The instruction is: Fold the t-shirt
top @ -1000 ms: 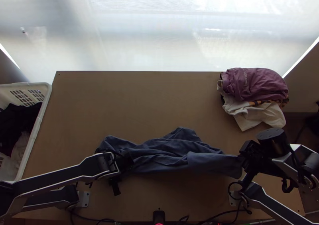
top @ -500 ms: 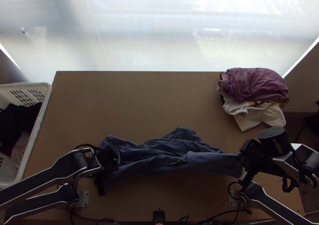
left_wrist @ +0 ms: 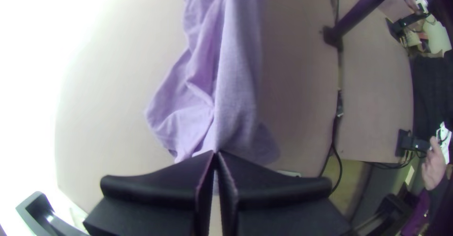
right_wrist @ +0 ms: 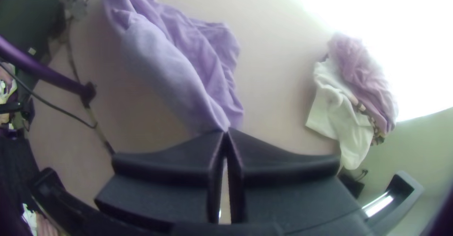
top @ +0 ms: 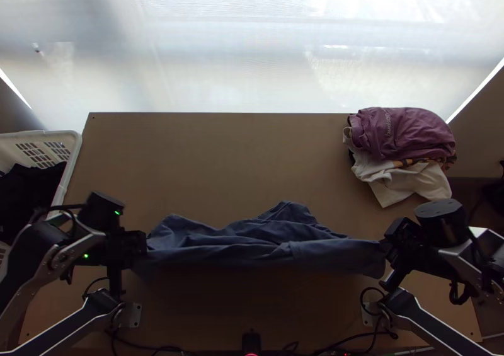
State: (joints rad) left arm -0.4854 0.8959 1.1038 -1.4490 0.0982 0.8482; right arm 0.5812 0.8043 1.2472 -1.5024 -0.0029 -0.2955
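In the top view my left gripper (top: 143, 246) is at the left end of the dark blue t-shirt (top: 252, 246), and my right gripper (top: 383, 246) is at its right end. The shirt stretches between them as a bunched, creased band along the table's near part, its near edge lifted. The left wrist view shows my left gripper (left_wrist: 216, 155) shut on one end of the shirt (left_wrist: 236, 75). In the right wrist view my right gripper (right_wrist: 226, 133) is closed on the opposite end of the shirt (right_wrist: 170, 66).
At the table's far right lies a pile with a maroon garment (top: 406, 132) over a white one (top: 403, 183). A white laundry basket (top: 74, 148) with dark clothes stands at the left edge. A person's hand (left_wrist: 434, 165) shows beyond the table's near side.
My left gripper has lifted the shirt's left end and carried it slightly left, and the near edge there now hangs straighter between the grippers. The right arm has shifted very slightly.
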